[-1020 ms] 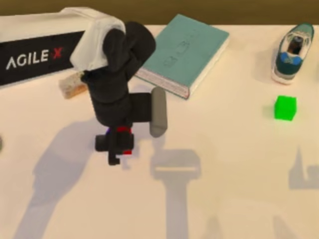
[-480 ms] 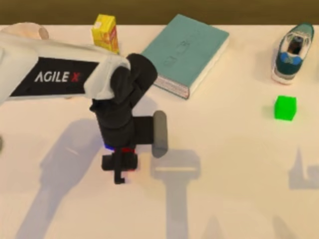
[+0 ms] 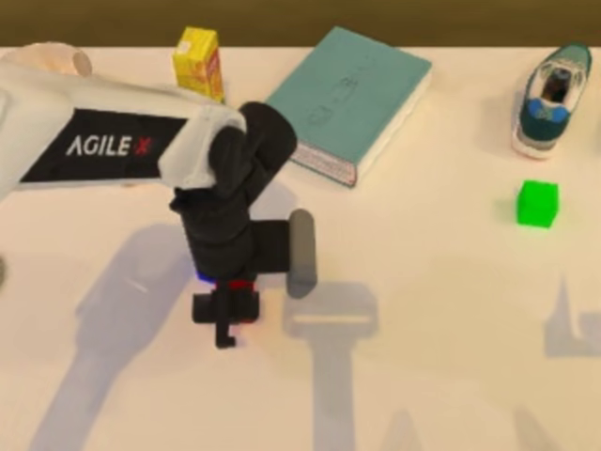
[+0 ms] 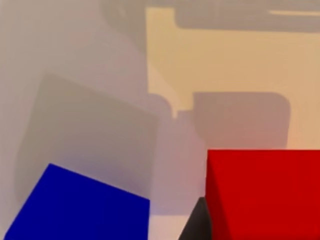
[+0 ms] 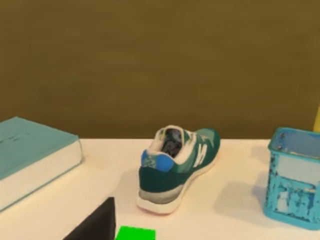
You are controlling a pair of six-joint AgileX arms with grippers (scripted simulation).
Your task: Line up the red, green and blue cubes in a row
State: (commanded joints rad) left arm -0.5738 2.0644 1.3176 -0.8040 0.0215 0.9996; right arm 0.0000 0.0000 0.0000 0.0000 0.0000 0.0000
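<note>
Hovering low at the desk point(image 3: 423, 376) left-centre: left gripper point(image 3: 225, 315), seemingly clamping the red cube point(image 4: 262, 192), blue cube point(image 4: 75, 207) just beside. Green cube point(image 3: 537, 203) sitting far right. Probably light, rigid, slick-faced; gripping across opposite flat sides.

We note a pale cream desk point(image 3: 441, 310), smooth and matte, filling nearly all of the top view. Behind its far edge runs a dull olive-brown wall point(image 5: 160, 60), plain and unmarked, also seen as a narrow band along the top. Light falls from above and casts soft grey shadows point(image 3: 331, 324) over the desk's near half.
</note>
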